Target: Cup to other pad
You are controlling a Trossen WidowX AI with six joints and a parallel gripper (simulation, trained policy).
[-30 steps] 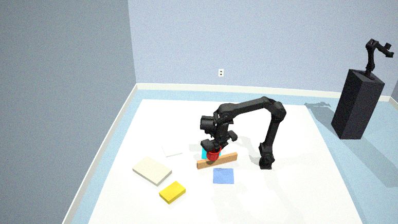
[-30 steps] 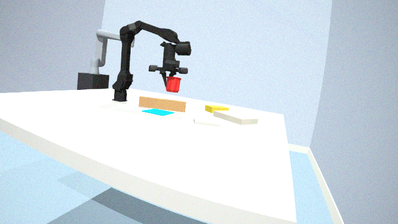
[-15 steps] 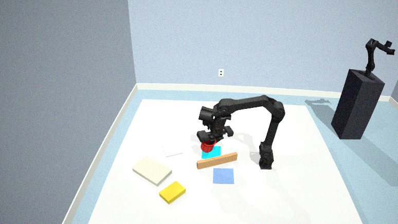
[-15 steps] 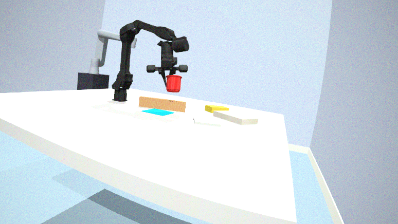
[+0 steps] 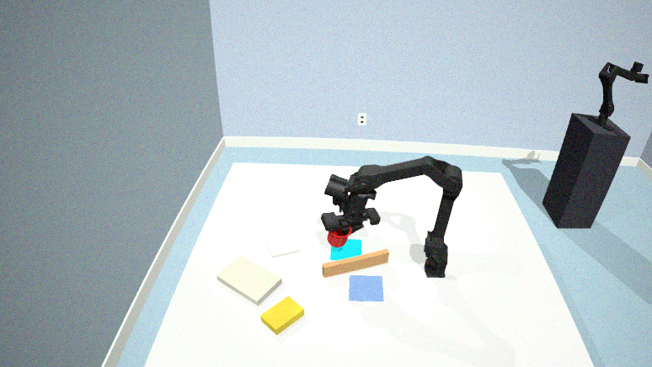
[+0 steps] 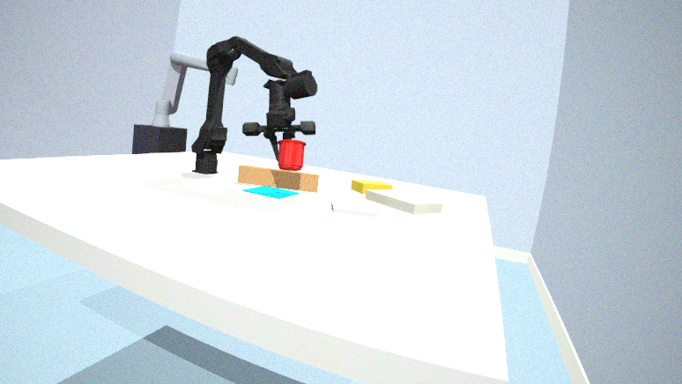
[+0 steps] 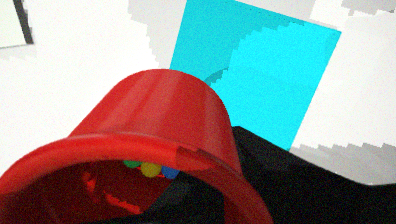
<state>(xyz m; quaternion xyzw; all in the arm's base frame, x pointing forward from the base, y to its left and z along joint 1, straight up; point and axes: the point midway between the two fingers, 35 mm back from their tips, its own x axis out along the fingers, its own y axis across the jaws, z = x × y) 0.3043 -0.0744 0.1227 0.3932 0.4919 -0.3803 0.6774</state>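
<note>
My gripper (image 5: 347, 230) (image 6: 282, 147) is clamped on the red cup (image 5: 337, 238) (image 6: 291, 155) (image 7: 170, 107), with one finger seeming to go inside the rim, though the dark parts hide the exact contact. I have the cup off the table (image 5: 478, 319) (image 6: 334, 267) (image 7: 50, 95), nearly upright, and in the wrist view green, yellow and blue marbles (image 7: 151, 170) lie inside it.

The cyan pad (image 5: 353, 246) (image 6: 270, 192) (image 7: 270, 85) lies on the side of the wooden bar (image 5: 355, 263) (image 6: 278, 178) nearer the table's far edge, as the top view has it; the blue pad (image 5: 366, 288) lies on the side toward the near edge. From above, the cup shows over the cyan pad's corner that points to the table's left edge. I judge that the cyan pad is my goal and that the carry is nearly done.

To do this well, I should shift the cup gently toward the table's right edge until its base is over the pad's middle, keeping the rim level, then sink straight down. I must stay off the bar, feel the base sit flat, and only then spread my fingers slowly and rise straight, so that the inner finger does not drag the wall and tip the marbles out.

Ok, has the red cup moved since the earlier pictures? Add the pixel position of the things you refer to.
Yes. Against the wooden bar (image 5: 355, 265) (image 6: 255, 177), the red cup (image 5: 337, 238) (image 6: 291, 155) (image 7: 165, 105) has shifted away from it in the top view, and come lower in the exterior view.
</note>
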